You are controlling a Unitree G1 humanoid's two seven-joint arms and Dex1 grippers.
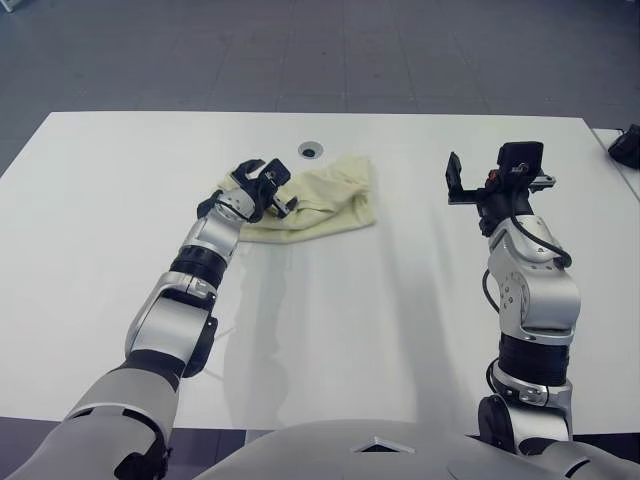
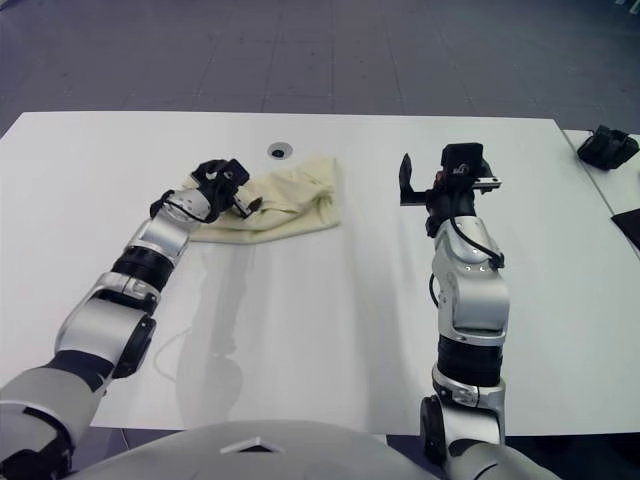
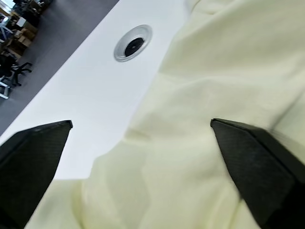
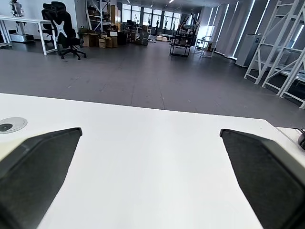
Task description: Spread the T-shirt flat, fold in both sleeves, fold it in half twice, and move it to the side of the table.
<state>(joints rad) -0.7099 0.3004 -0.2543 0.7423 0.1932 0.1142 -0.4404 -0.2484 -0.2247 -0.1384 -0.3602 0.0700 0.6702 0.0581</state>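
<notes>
Left gripper [image 3: 141, 125]: jaws wide, empty, over the crumpled yellow T-shirt [image 1: 330, 195] beside the cable grommet [image 3: 133, 43]. Right gripper [image 4: 150, 131]: wide, empty, above the table [image 1: 400, 300].

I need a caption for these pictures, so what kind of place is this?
Probably a large open office or lab hall: a white table with a cable port, an office chair, stacked boxes and tall metal racks on a grey floor.

left end of T-shirt [image 1: 325, 200] hidden behind left tool [image 1: 270, 190], dark object [image 1: 627, 146] cut off at right edge
</notes>
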